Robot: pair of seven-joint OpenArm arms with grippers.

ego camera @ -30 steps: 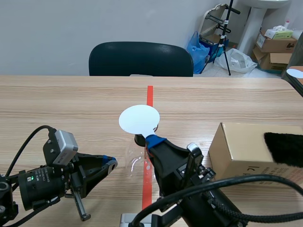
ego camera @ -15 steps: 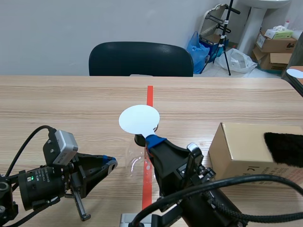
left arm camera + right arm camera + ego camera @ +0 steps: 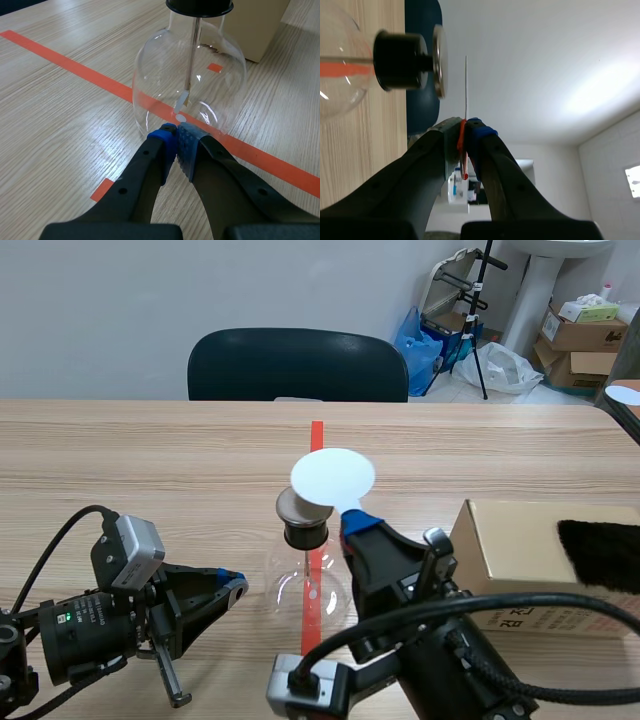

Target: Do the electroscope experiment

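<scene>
As it stands on the tabletop (image 3: 150, 470), astride the orange-red tape line, the electroscope (image 3: 308, 590) is a round-bellied clear glass flask with a short neck. A black stopper (image 3: 303, 533) plugs the neck, and a flat round metal cap (image 3: 296, 505) tops the stopper.

- Inside: a thin metal rod (image 3: 192, 50) runs down from the stopper, ending in a small pale leaf (image 3: 183, 97) in the middle of the bulb.
- Axis: upright, the long axis vertical from base to cap. The neck points straight up, the rod lies along that axis, and the cap is level.
- White disc (image 3: 332, 478): thin, round and plain. It is held level and parallel to the cap, a little above it, partly over it and offset toward 1 o'clock. The right wrist view shows it edge-on (image 3: 466, 85), with a clear gap from the cap.
- Right tool (image 3: 358, 523): at 3 o'clock of the stopper, fingers pointing level, toward the tabletop's far edge. They are clamped on the orange-red grip (image 3: 462, 142) at the disc's rim.
- Left tool (image 3: 232, 585): low at 9 o'clock of the flask, fingers pressed together on nothing. Their blue pads (image 3: 186, 145) are just beside the foot of the bulb.
- Cardboard box (image 3: 520, 560): at 3 o'clock of the flask, with a black furry cloth (image 3: 600, 555) on it.
- Dark chair (image 3: 298, 365): at 12 o'clock, beyond the tabletop's far edge.
</scene>
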